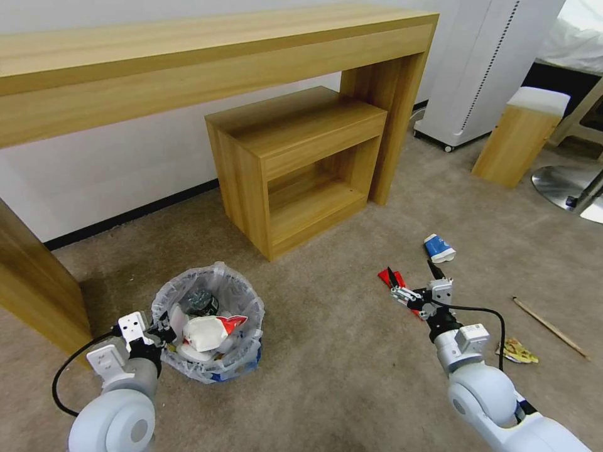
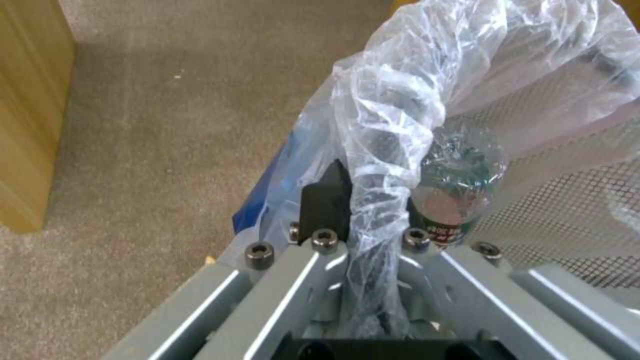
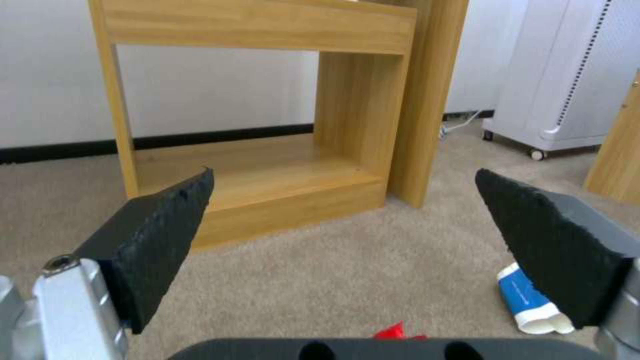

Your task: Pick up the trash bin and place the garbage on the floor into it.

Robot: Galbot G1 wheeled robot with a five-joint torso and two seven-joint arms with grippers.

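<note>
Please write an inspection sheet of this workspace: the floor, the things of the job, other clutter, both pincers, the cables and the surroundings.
Surface: beige carpet floor, litter scattered on the right side.
Job's things: trash bin with plastic liner, already holding a crushed red-white packet. On the floor: blue-white cup, red wrapper, yellow wrapper, wooden stick.
Clutter: nothing seen.
Pincers: left pincer shut on the bin's rim; right pincer open above the red wrapper.
Cables: black cable loops at the right wrist.
Surroundings: wooden desk, small wooden shelf, white appliance.
</note>
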